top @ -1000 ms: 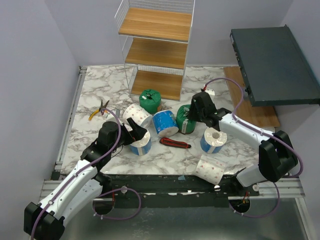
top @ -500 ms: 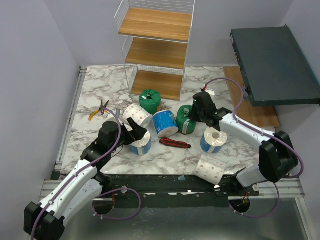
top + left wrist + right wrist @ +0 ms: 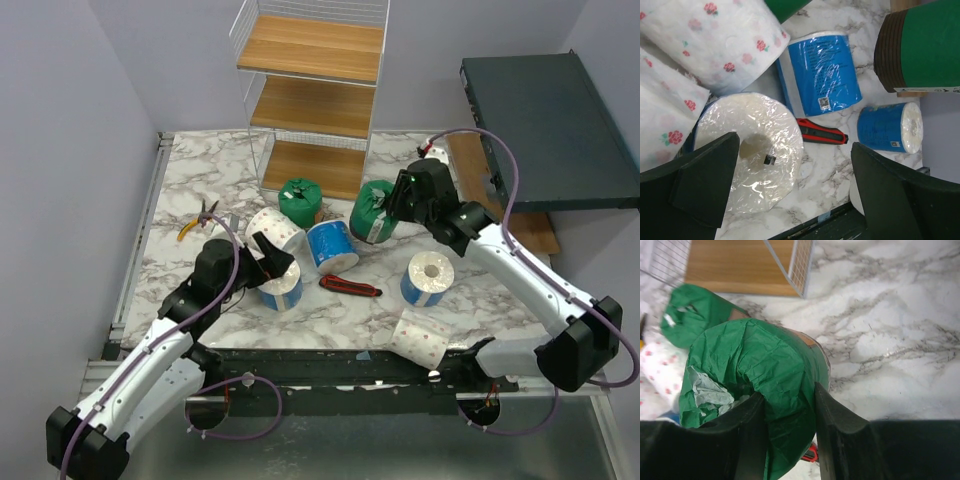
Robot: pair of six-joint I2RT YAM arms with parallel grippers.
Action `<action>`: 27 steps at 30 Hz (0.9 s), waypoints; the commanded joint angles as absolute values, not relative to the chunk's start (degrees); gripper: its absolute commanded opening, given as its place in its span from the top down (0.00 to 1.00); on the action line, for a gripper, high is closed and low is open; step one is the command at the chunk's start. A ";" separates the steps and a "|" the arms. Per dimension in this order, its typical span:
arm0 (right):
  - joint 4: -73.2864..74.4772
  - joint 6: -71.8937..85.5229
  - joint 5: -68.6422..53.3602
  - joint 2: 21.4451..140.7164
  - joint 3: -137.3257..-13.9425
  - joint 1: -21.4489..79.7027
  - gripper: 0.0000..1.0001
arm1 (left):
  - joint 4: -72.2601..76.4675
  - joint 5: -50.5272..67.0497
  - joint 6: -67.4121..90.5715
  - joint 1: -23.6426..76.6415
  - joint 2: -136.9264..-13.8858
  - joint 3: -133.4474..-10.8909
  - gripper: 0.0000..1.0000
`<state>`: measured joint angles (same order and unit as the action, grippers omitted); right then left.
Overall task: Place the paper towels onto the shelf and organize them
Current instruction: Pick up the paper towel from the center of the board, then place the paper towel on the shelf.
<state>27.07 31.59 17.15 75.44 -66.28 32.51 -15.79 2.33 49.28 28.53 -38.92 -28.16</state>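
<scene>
My right gripper [image 3: 392, 208] is shut on the rim of a green-wrapped roll [image 3: 372, 214] and holds it lifted in front of the shelf [image 3: 316, 105]; in the right wrist view one finger sits inside the roll's core [image 3: 760, 385]. A second green roll [image 3: 299, 200] lies by the shelf's bottom tier. My left gripper [image 3: 268, 258] is open above an upright blue-wrapped roll [image 3: 283, 289], whose clear-wrapped top [image 3: 752, 150] lies between my fingers. A blue roll [image 3: 330, 246], a white dotted roll [image 3: 274, 230], another blue roll [image 3: 427, 278] and a dotted roll [image 3: 420, 339] lie on the table.
A red-and-black utility knife [image 3: 350, 287] lies mid-table. Yellow-handled pliers [image 3: 198, 220] lie at the left. A dark grey-green slab [image 3: 548, 128] stands at the right over a wooden board [image 3: 510, 225]. The table's front edge [image 3: 300, 350] is near the dotted roll.
My right gripper has lifted the green roll off the table. The left arm has barely moved.
</scene>
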 commanded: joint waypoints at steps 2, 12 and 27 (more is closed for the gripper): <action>29.42 30.43 14.95 73.51 -74.64 32.18 0.62 | -15.94 1.74 47.56 28.58 -39.97 -35.21 0.03; 27.62 30.49 11.95 80.69 -86.88 32.26 0.62 | -6.87 0.92 49.00 28.56 -43.26 -39.34 0.03; 24.90 32.38 7.46 93.11 -102.93 32.24 0.62 | 33.62 -5.46 34.23 28.55 -51.89 -33.75 0.02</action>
<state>28.73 31.03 10.15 91.61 -98.50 32.51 14.46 -5.96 43.24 28.51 -49.08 -34.85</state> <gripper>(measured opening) 0.385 0.984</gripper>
